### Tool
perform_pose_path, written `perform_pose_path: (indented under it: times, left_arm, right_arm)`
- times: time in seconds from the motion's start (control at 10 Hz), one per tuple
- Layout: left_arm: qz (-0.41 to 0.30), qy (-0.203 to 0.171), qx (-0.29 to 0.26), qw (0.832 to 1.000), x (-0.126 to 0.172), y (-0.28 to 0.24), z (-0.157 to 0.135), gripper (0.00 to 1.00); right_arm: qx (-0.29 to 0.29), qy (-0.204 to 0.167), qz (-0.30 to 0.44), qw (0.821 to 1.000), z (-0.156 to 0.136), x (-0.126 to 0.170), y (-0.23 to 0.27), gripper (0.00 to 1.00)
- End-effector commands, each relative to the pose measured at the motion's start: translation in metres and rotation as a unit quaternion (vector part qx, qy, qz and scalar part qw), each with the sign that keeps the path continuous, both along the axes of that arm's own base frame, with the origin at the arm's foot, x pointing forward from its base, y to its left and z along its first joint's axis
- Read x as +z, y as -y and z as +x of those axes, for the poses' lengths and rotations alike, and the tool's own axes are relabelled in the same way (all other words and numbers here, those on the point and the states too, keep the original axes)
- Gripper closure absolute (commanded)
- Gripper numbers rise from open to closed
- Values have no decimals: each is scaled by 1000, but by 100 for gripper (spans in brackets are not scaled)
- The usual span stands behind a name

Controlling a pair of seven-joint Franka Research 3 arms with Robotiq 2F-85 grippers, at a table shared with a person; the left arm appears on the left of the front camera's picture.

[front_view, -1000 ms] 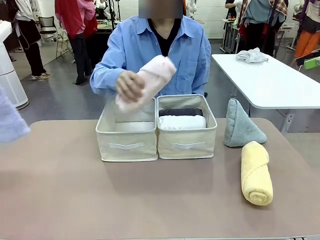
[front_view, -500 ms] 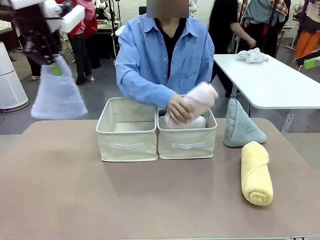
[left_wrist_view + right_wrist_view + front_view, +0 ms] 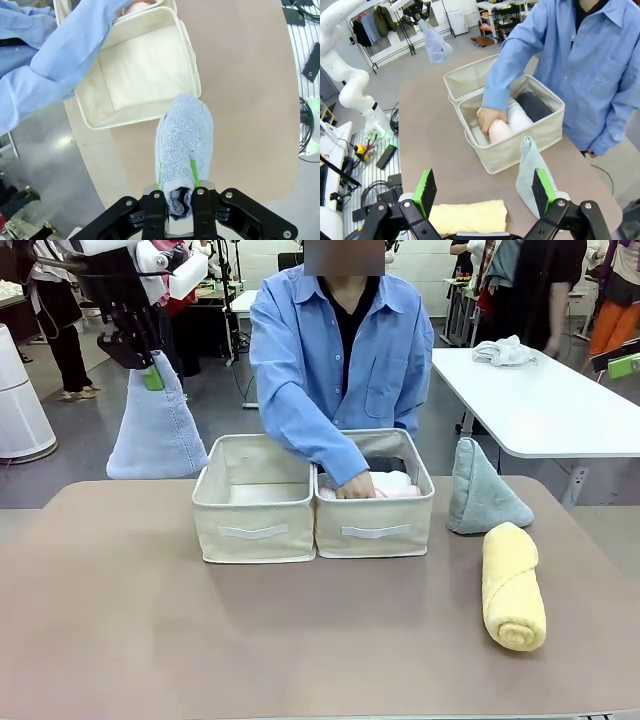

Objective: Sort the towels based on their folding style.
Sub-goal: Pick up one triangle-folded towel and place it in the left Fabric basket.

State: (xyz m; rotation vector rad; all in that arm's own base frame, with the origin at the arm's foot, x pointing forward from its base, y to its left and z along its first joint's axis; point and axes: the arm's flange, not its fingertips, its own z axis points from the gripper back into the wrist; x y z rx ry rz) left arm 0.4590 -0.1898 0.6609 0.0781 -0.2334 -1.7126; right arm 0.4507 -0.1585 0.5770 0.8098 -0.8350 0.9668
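Two cones and four rolls to sort, and one cone is in the air: the left tool (image 3: 150,365) is clamped on the pointed tip of the light blue cone (image 3: 158,430), which hangs base-down beside the outer side of the left bin (image 3: 255,510), not over its opening. The left bin looks bare inside. The right bin (image 3: 375,525) holds the dark grey roll (image 3: 535,105), the white roll (image 3: 520,117) and the pink roll (image 3: 395,490), with the person's hand (image 3: 355,485) pressing on the pink one. The grey-green cone (image 3: 483,495) stands on the bench (image 3: 120,620) just beside the right bin, and the yellow roll (image 3: 513,585) lies in front of it. The right tool (image 3: 482,192) has its fingers wide apart, holding nothing, above the yellow roll.

Likely risks:
- The grip is only on the thin tip, so the terry could slip out mid-swing.
- The wide base could snag the soft bin rim and tip or shove the bin.
- Letting go too soon would drop the cone outside the bin, maybe off the bench edge.
- The cone could flop over or unfold on landing.
- The person's sleeve (image 3: 60,60) reaches over just beside the left bin, so the tool could hit the arm if it overshoots.
- Putting it in the right bin would mix cones with rolls.
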Motion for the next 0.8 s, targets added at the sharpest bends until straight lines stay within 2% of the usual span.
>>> perform_pose_path:
  times: [0.0,0.3,0.4,0.7]
  left_arm:
    - [4,9,2,1000,3,-1,-9,84]
    - [1,3,-2,1000,2,3,-3,84]
    - [3,32,-24,999,11,23,-6,84]
    - [2,41,-42,998,30,81,7,84]
  right_arm:
    - [1,1,4,1000,-1,0,-1,0]
    - [1,1,4,1000,-1,0,-1,0]
    - [1,1,4,1000,-1,0,-1,0]
    - [1,1,4,1000,-1,0,-1,0]
